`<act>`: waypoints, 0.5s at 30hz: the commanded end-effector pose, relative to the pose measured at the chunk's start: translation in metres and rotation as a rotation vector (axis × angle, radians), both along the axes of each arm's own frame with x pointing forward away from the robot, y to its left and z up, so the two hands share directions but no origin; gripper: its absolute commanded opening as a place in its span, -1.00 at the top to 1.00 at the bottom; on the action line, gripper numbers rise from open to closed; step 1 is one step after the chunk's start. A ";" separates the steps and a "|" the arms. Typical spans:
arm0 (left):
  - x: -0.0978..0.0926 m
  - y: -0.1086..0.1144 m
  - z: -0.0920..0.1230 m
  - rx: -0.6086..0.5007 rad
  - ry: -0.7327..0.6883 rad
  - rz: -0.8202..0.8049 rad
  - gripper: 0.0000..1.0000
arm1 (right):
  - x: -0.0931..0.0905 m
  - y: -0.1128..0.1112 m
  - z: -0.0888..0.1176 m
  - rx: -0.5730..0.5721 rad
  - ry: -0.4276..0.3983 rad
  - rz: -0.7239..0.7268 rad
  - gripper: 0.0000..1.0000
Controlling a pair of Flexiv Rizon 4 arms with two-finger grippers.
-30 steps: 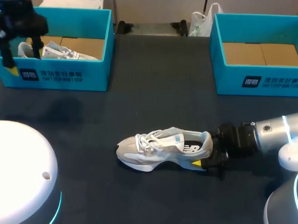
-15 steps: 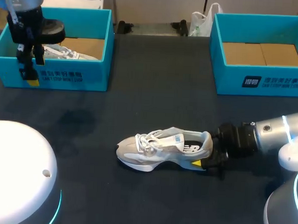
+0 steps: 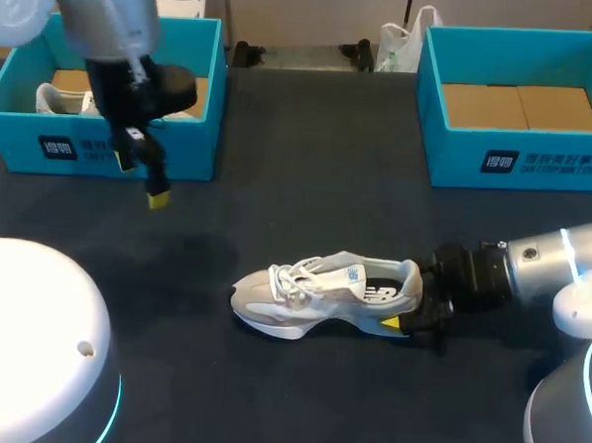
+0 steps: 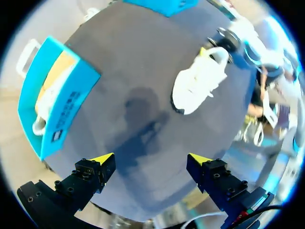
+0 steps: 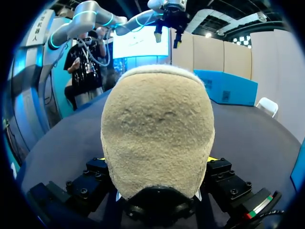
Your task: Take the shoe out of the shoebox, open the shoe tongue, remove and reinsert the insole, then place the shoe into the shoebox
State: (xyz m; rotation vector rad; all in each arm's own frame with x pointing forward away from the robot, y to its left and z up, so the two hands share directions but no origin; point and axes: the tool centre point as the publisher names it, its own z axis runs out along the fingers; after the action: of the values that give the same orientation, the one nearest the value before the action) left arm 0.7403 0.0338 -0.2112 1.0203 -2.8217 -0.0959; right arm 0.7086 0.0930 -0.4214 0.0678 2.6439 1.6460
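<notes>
Grey-white shoe [image 3: 322,294] is out of the box, upright on its sole mid-table. Long axis runs 9–3 o'clock: toe at 9, heel at 3. Right gripper [image 3: 410,322] clamped on the heel. Left gripper [image 3: 144,182] has fingers apart, empty, above the table at the shoe's 10 o'clock, in front of the left shoebox [image 3: 196,147]. Step in hand, likely: opening the tongue. Next move calls for the left gripper to come down on the laces while the right steadies the heel.

Dark table [image 3: 309,163]; a second pale shoe [image 3: 56,98] lies in the left blue box [image 3: 196,147], partly hidden by its wall
</notes>
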 end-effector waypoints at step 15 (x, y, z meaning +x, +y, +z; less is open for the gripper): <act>-0.024 -0.057 -0.010 0.044 0.016 1.040 -1.00 | 0.001 0.000 0.000 -0.004 0.001 -0.001 1.00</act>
State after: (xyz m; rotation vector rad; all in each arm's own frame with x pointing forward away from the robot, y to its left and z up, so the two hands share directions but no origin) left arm 0.7271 -0.0019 -0.2132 1.6946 -2.3985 -0.1050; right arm 0.7085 0.0929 -0.4214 0.0679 2.6440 1.6458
